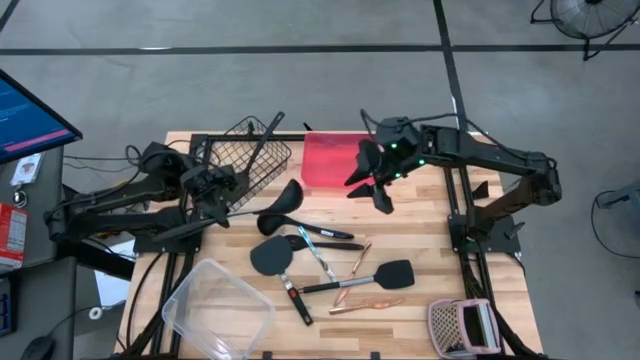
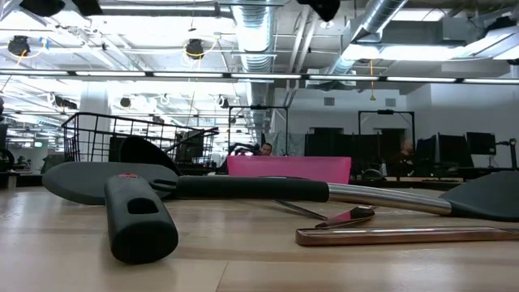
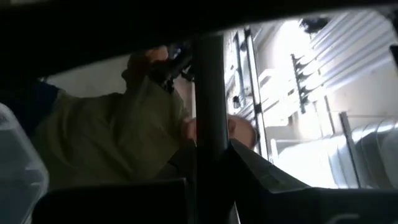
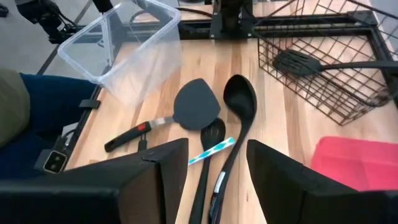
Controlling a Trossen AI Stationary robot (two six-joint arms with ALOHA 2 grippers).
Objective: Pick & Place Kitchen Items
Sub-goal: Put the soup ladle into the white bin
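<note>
My left gripper [image 1: 213,205] is raised beside the black wire basket [image 1: 250,150] and shut on a long black utensil [image 1: 190,226]. My right gripper [image 1: 380,192] is open and empty above the near right corner of the red tray [image 1: 325,160]; its fingers stand apart in the right wrist view [image 4: 217,180]. On the wood lie a black ladle [image 4: 239,96], a black spoon [image 4: 211,132], a black spatula [image 4: 196,106], a black turner [image 1: 395,272], a slim silver piece [image 1: 318,255] and copper sticks [image 1: 365,303]. A slotted turner [image 4: 298,62] lies in the basket. My left gripper has the utensil's dark handle [image 3: 210,106] between its two fingers, which lie across it. In the high view the hold is at the right end of the handle [image 1: 215,216]. The utensil is lifted clear of the table and slants from near left to far right.
A clear tub [image 1: 215,310] stands at the near left. A pinkish mesh item [image 1: 460,325] lies at the near right corner. A person in green and blue [image 4: 18,118] is at the table's near side. Bare wood shows at the far right.
</note>
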